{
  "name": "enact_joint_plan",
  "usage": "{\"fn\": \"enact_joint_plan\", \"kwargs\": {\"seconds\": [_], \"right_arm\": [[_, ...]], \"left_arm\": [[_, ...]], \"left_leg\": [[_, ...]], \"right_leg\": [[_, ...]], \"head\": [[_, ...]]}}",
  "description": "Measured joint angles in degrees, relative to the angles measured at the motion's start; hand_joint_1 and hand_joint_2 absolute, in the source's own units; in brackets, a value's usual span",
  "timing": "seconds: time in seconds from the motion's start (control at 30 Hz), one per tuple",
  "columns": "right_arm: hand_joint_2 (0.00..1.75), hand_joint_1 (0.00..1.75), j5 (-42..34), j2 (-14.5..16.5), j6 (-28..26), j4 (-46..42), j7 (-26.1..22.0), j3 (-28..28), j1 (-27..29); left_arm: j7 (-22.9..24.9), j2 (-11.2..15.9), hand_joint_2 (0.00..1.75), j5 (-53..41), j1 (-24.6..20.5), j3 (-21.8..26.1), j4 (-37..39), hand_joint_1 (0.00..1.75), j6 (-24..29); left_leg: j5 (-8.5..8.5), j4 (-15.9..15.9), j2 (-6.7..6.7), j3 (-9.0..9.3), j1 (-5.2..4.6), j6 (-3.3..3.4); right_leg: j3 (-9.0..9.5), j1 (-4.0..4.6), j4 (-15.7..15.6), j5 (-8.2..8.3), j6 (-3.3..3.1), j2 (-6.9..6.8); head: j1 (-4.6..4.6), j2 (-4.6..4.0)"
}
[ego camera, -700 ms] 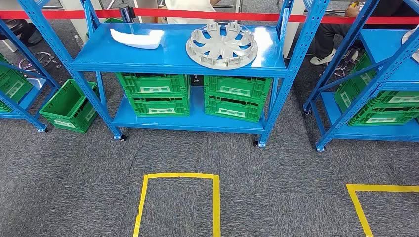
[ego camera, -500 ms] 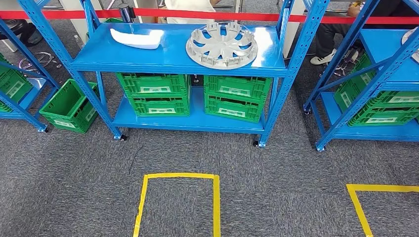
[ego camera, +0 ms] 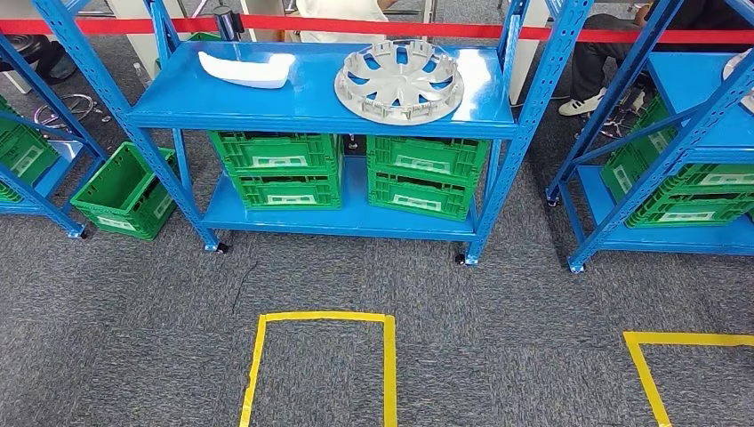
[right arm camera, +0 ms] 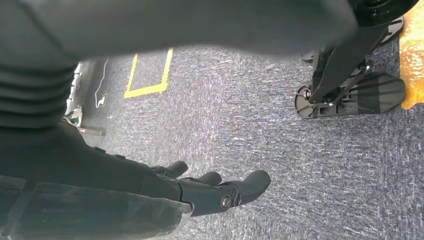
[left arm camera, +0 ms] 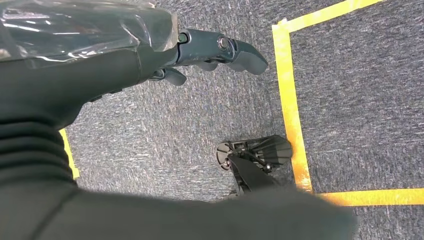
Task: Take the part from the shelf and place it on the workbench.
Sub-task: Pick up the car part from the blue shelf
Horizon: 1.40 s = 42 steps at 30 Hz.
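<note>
we see the silver wheel cover (ego camera: 399, 81) lying flat on the top board of the blue shelf (ego camera: 293, 114), toward its right side, with a white curved part (ego camera: 245, 68) well apart from it on the left of the same board. under that board, green crates (ego camera: 277, 166) stand stacked in two piles on the lower board, and another green crate (ego camera: 124, 189) sits on the grey carpet just left of the shelf. a red barrier tape (ego camera: 356, 25) runs behind the shelf, and a yellow tape square (ego camera: 258, 356) is marked on the carpet in front of it.

our left hand (left arm camera: 200, 52) hangs over the carpet beside a yellow tape line, fingers loosely extended and apart, holding nothing. our right hand (right arm camera: 210, 187) likewise hangs over the carpet, fingers stretched out and apart, empty. both hands are low near the floor, well apart from the wheel cover up on the shelf; neither touches it.
</note>
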Motion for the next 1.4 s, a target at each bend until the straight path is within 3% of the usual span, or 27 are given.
{"fn": "enact_joint_plan", "kwargs": {"seconds": [0.2,0.33,0.43,0.57,0.7,0.87,0.9,1.0,1.03,1.4], "right_arm": [[0.0,0.0,0.0,0.0,0.0,0.0,0.0,0.0,0.0],[0.0,0.0,0.0,0.0,0.0,0.0,0.0,0.0,0.0],[0.0,0.0,0.0,0.0,0.0,0.0,0.0,0.0,0.0],[1.75,0.0,0.0,0.0,0.0,0.0,0.0,0.0,0.0],[1.75,0.0,-0.2,0.0,-0.1,0.0,0.1,0.3,-0.2],[1.75,0.0,-2.2,0.0,-1.6,0.0,1.3,2.9,-1.9],[1.31,0.0,-2.7,0.0,-1.9,0.0,1.6,3.5,-2.2],[0.0,0.0,-4.2,0.0,-3.1,0.1,2.6,5.4,-3.2],[0.0,0.0,-4.7,0.0,-3.5,0.1,2.9,6.1,-3.6],[0.0,0.0,-10.2,-0.1,-8.7,1.5,6.9,14.9,-7.7]], "left_arm": [[0.0,0.0,0.0,0.0,0.0,0.0,0.0,0.0,0.0],[0.0,0.0,1.75,0.0,0.0,0.0,0.0,0.0,0.0],[0.0,0.0,1.75,0.0,0.0,0.0,0.0,0.0,0.0],[0.0,0.0,1.75,0.0,0.0,0.0,0.0,0.0,0.0],[0.0,0.0,1.75,0.5,-0.3,-0.8,0.0,0.0,0.2],[0.1,0.6,1.75,4.7,-2.3,-6.2,0.2,0.0,1.4],[0.1,0.7,1.75,5.7,-2.8,-7.5,0.3,0.0,1.6],[0.3,1.1,0.44,8.7,-4.1,-11.4,0.4,0.0,2.5],[0.4,1.3,0.0,9.7,-4.6,-12.8,0.5,0.0,2.8],[0.5,3.6,0.0,20.7,-10.1,-28.7,1.8,0.0,6.1]], "left_leg": [[0.0,0.0,0.0,0.0,0.0,0.0],[0.0,0.0,0.0,0.0,0.0,0.0],[0.0,0.0,0.0,0.0,0.0,0.0],[0.0,0.0,0.0,0.0,0.0,0.0],[0.0,0.0,0.01,0.0,0.0,0.0],[0.01,0.0,0.01,0.03,0.0,0.0],[0.01,0.0,0.01,0.04,0.0,0.0],[0.02,0.0,0.01,0.05,0.0,-0.01],[0.02,0.0,0.01,0.05,0.0,-0.01],[0.03,0.0,0.01,0.03,0.0,-0.02]], "right_leg": [[0.0,0.0,0.0,0.0,0.0,0.0],[0.0,0.0,0.0,0.0,0.0,0.0],[0.0,0.0,0.0,0.0,0.0,0.0],[0.0,0.0,0.0,0.0,0.0,0.0],[-0.03,0.0,0.0,0.0,0.0,0.0],[0.01,0.0,0.0,0.01,0.0,0.0],[0.01,0.0,0.0,0.01,0.0,0.0],[0.0,0.0,0.0,0.02,0.01,0.0],[0.0,0.0,0.0,0.02,0.01,0.0],[-0.01,0.0,0.0,0.02,0.01,0.01]], "head": [[0.0,0.0],[0.0,0.0],[0.0,0.0],[0.0,0.0],[0.0,0.0],[0.0,0.0],[0.0,0.0],[0.0,0.0],[0.0,0.0],[0.0,0.0]]}}
